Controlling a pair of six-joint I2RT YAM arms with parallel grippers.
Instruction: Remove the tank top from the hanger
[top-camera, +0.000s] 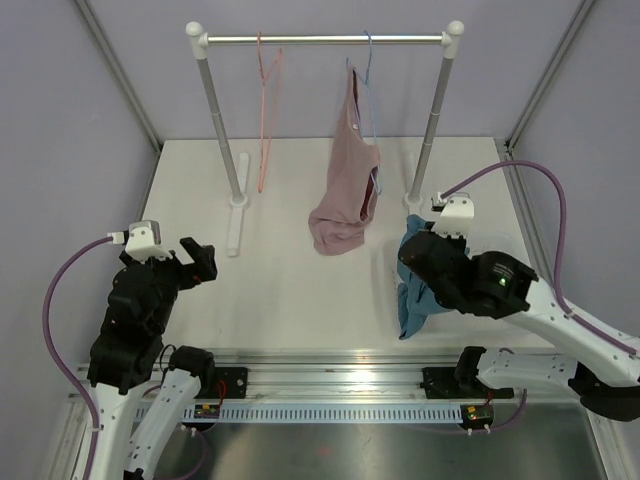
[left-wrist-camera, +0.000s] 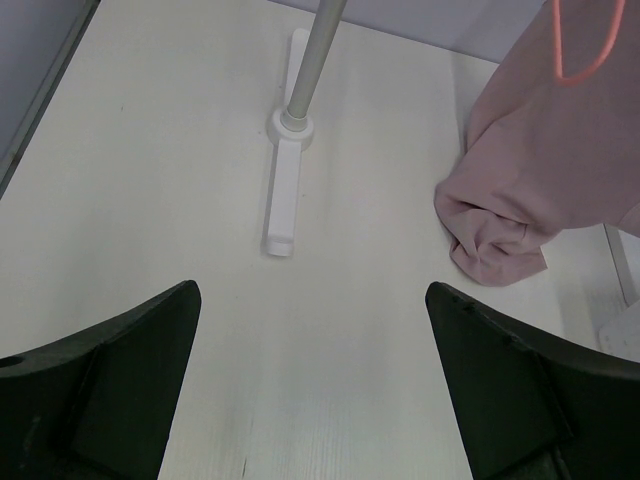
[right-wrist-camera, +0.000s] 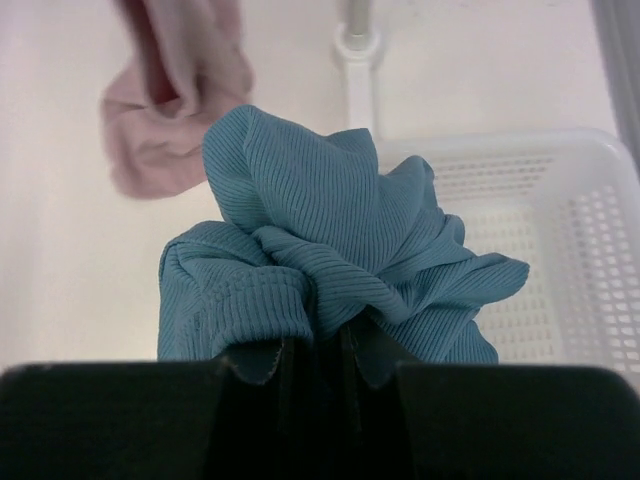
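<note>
**Tank top (right-wrist-camera: 330, 230) bunched in the right gripper (right-wrist-camera: 312, 370)**

The teal top hung crumpled from jaws clamped on its near folds, at the left edge of a white basket (right-wrist-camera: 560, 160), on the table's right. The pink hanger (top-camera: 265, 110) hung on the far rail (top-camera: 320, 40), well apart. The left gripper (left-wrist-camera: 310, 290) stood spread wide, near left.

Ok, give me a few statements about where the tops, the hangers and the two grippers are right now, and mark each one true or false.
1. The teal tank top is bunched up in the right gripper. True.
2. The pink hanger carries a garment. False: it hangs bare on the rod.
3. The left gripper is shut on the dusty pink tank top. False: its jaws stand wide open above the table and hold nothing.
4. The dusty pink tank top hangs from the light blue hanger. True.
</note>
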